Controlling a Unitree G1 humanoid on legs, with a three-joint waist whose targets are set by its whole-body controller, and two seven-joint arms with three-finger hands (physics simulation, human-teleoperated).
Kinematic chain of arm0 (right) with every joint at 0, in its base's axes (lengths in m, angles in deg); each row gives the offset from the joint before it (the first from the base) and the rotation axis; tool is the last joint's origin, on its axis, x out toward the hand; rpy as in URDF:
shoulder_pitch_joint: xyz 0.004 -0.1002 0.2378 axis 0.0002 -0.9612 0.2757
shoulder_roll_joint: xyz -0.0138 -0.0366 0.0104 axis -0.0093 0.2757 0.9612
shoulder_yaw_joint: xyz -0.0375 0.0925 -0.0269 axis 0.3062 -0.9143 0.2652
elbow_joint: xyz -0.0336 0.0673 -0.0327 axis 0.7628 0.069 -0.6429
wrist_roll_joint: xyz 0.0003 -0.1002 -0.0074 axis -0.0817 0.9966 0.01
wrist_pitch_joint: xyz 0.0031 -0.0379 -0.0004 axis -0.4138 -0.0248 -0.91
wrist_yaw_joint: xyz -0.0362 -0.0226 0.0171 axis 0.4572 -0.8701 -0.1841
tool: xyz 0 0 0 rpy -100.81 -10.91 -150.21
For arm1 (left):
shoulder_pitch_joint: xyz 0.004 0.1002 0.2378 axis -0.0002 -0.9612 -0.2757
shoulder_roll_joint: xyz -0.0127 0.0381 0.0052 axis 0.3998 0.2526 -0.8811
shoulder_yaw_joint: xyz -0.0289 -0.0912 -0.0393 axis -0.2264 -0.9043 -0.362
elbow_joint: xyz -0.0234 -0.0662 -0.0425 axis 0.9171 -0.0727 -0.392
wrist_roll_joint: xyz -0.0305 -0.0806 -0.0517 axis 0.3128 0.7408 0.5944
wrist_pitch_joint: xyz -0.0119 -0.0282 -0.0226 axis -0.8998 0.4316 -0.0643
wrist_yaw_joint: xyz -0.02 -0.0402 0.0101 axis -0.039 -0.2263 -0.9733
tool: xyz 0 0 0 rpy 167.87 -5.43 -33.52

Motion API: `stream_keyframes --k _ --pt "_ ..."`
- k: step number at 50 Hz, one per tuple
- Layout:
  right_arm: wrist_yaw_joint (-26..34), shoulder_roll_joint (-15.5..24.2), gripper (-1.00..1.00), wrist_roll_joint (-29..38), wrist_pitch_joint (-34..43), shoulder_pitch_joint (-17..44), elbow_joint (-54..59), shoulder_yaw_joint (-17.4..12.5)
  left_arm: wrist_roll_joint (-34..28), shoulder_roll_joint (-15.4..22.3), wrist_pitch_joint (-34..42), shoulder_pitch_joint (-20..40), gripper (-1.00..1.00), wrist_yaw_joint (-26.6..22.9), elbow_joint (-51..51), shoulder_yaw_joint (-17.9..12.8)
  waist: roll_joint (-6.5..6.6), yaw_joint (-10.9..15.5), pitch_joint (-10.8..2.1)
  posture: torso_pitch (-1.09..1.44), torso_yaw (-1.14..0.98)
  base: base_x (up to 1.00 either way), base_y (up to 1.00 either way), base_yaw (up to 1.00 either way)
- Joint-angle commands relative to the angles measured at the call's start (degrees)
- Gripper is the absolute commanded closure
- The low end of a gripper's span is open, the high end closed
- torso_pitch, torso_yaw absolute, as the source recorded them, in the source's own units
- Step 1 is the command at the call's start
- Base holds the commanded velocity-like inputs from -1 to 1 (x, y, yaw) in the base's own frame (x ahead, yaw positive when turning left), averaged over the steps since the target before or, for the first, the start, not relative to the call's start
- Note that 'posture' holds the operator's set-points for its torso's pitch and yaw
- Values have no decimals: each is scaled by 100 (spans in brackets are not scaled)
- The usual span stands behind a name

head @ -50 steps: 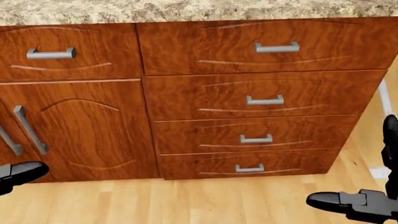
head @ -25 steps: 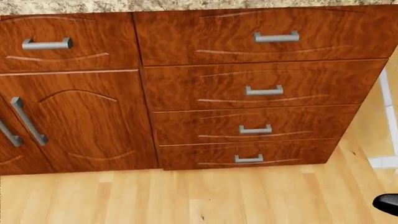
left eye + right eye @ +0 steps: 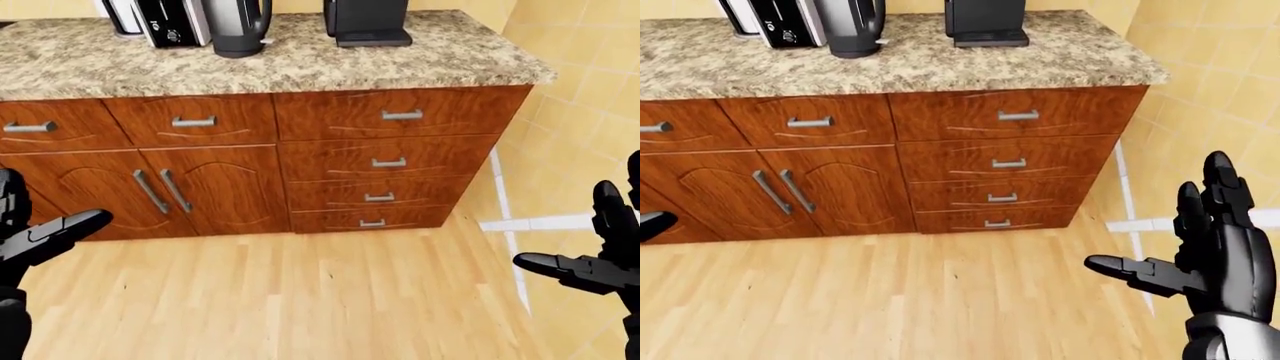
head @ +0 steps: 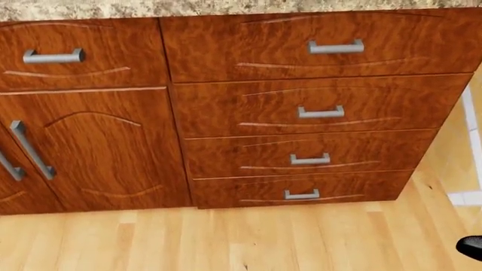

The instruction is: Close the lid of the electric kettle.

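The electric kettle (image 3: pixel 238 28) is dark grey with a handle on its right side. It stands on the granite counter (image 3: pixel 300 64) at the top of the left-eye view. The frame cuts off its top, so the lid does not show. My left hand (image 3: pixel 50 221) is low at the left edge with its fingers spread, empty and far below the counter. My right hand (image 3: pixel 1170 232) is low at the right with fingers spread and thumb pointing left, also empty. The head view shows cabinet fronts, the counter edge, the wood floor and a black tip of the right hand (image 4: pixel 472 247).
A black appliance (image 3: pixel 365 22) stands to the right of the kettle and a black-and-white one (image 3: pixel 165 22) to its left. Below the counter are wooden drawers (image 3: pixel 388 161) and cabinet doors (image 3: pixel 215 187). A wood floor (image 3: pixel 300 300) lies between me and them, with a tiled wall (image 3: pixel 580 90) on the right.
The head view has shifted, so the counter edge now shows less and the cabinets sit higher. Both hands have left that view except a black tip at the lower right.
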Motion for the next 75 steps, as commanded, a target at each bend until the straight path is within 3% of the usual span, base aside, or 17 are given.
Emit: stream_keyframes --k 1,11,17,19,20,32,33,36,40,42,44,45,59,63,67,73,75 --pt "20 63 -100 90 -211 39 -202 -39 -22 107 -219 78 -100 -24 150 -59 12 0 -83 0 0 0 0 0" --pt "107 -57 -100 539 -375 -12 -87 166 -191 15 -410 78 -100 -100 12 100 -253 -27 -137 0 0 0 44 0" --pt "138 -83 -100 566 -465 -7 -1 154 -186 14 -401 84 -100 -98 17 100 196 -82 -52 0 0 0 60 0" --pt "131 -94 -100 582 -504 -10 31 184 -192 16 -413 90 -100 -101 -1 110 684 -64 -195 0 0 0 60 0" --pt "123 -81 -100 579 -414 2 -42 184 -206 17 -422 90 -100 -101 -4 121 430 -12 -127 0 0 0 60 0" --pt "113 -115 -100 582 -602 -35 122 189 -205 4 -427 75 -100 -97 10 115 -429 -41 -69 0 0 0 60 0" --pt "114 -118 -100 551 -610 -33 129 163 -215 3 -435 79 -100 -98 -4 120 -195 -118 -8 0 0 0 59 0" --pt "102 -124 -100 551 -595 -51 99 172 -207 -3 -427 74 -100 -98 10 118 -342 -82 -132 0 0 0 59 0" --pt "107 -114 -100 531 -585 -47 91 148 -190 -3 -409 67 -100 -94 33 99 -103 -102 -17 0 0 0 59 0" --pt "98 -113 -100 527 -556 -41 73 152 -182 2 -388 70 -100 -84 54 93 147 -107 -26 0 0 0 59 0" --pt "95 -118 -100 542 -591 -45 102 180 -188 4 -400 69 -100 -90 36 86 742 -46 -192 0 0 0 55 0" --pt "93 -116 -100 524 -551 -39 69 162 -188 1 -410 67 -100 -96 23 82 389 -41 -61 0 0 0 54 0" --pt "91 -127 -100 572 -577 -48 75 208 -198 8 -418 82 -100 -77 9 111 -342 -40 -53 0 0 0 53 0" --pt "81 -132 -100 553 -562 -34 69 203 -211 1 -442 83 -100 -82 -11 129 -343 -68 -106 0 0 0 43 0" --pt "20 -160 -100 453 -618 -25 111 143 -175 8 -365 75 -100 -58 66 96 301 -149 -56 0 0 0 0 0" --pt "-67 -121 -100 450 -646 -19 172 197 -173 4 -356 68 -100 -62 80 77 -228 -14 14 0 0 0 0 0" --pt "-74 -110 -100 452 -582 -15 124 211 -190 -2 -386 71 -100 -70 55 94 -140 -1 28 0 0 0 0 0"
